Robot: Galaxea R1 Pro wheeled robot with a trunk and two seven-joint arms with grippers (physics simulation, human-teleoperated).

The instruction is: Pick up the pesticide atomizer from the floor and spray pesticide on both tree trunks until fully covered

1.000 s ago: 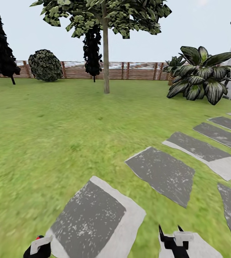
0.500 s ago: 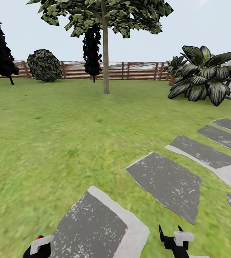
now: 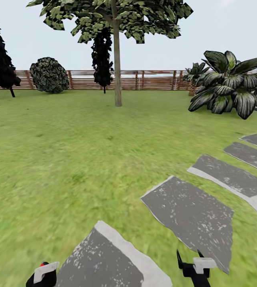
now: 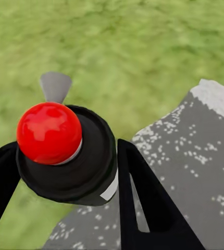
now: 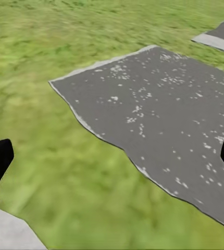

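Pesticide atomizer (image 4: 65, 156), red-capped, sits pinched in the left gripper (image 4: 65, 172) jaws; right gripper (image 5: 112, 156) jaws spread, empty. Pickup done; tree trunk (image 3: 117, 67) far ahead, unsprayed.

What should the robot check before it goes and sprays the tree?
1. Is the sprayer held? Ok: the left gripper has its fingers on either side of the pesticide atomizer, the dark thing with a red knob.
2. Is the right gripper free? Ok: open, nothing between its fingers, just grass and a stepping stone below.
3. Is a tree in sight? Ok: a pale tree trunk stands straight ahead on the lawn.
4. Close enough to spray? Not ok: the trunk looks far off, near the fence.
5. Is the nozzle aimed at the trunk? Cannot tell.
6. Where is the second tree? Ok: dark trees stand at the far left and just behind the pale trunk.
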